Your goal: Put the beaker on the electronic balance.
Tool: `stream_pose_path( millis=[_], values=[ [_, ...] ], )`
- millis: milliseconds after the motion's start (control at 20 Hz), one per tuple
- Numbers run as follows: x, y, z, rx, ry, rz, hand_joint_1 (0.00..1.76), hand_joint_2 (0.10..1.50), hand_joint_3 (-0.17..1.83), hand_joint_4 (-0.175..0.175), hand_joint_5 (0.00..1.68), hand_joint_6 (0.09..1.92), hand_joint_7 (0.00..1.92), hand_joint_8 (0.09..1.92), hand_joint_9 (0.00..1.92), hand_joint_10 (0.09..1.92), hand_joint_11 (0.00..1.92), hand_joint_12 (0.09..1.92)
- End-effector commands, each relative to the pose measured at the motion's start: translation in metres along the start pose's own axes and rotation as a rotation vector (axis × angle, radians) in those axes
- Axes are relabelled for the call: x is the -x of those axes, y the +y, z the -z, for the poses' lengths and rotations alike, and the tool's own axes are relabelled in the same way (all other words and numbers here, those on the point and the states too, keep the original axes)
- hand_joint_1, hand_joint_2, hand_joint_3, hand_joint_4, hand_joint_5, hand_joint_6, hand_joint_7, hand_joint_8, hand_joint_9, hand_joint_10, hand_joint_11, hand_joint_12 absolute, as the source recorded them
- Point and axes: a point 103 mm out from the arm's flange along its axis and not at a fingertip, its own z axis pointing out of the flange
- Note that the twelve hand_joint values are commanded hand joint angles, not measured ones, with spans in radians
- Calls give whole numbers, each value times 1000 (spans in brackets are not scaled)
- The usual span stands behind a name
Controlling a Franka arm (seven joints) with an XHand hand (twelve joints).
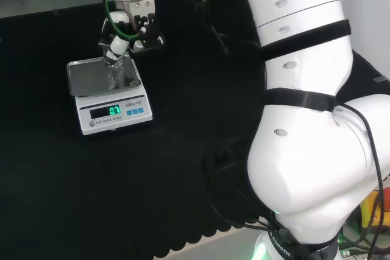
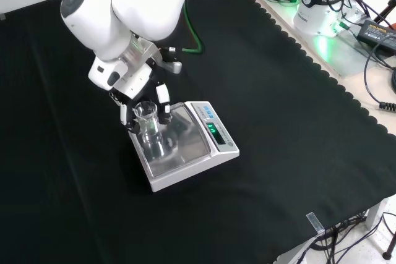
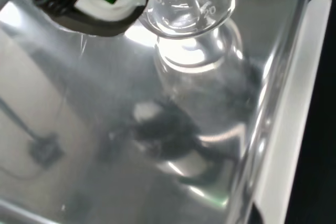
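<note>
While the beaker (image 2: 150,129) was held upright just above the steel pan of the electronic balance (image 2: 185,143), the hand (image 2: 133,100) was seen right at its upper part, fingers (image 2: 163,98) curled down on either side of the rim in the front view. Those fingers were actually pinching the glass, not only bracketing it. From the head view, the hand (image 1: 135,24) was placed just above the far edge of the balance (image 1: 108,97), and the beaker (image 1: 113,65) was caught directly beneath its fingertips, a clear glint over the pan. Close under the palm, in the wrist view, the beaker (image 3: 195,51) was shown with its open mouth and printed scale marks facing up, its base just above the reflective pan (image 3: 79,129). A lit green display was noted on the balance front, on the side away from the hand. The black cloth of the table (image 2: 297,128) was spread all round the balance.
</note>
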Motion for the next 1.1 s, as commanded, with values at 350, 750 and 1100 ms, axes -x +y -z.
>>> stream_pose_path(
  millis=[350,750,1100],
  values=[
    [-5,-11,-12,-32,-35,-10,1137,657,745,15,1187,866,1744,687,1903,397,1427,797],
    [-9,-26,-2,-38,7,30,1026,659,707,-14,1149,856,1684,750,1878,424,1357,851],
    [-7,-45,13,3,30,14,496,625,298,-113,268,478,517,940,728,733,648,1355]
  ],
)
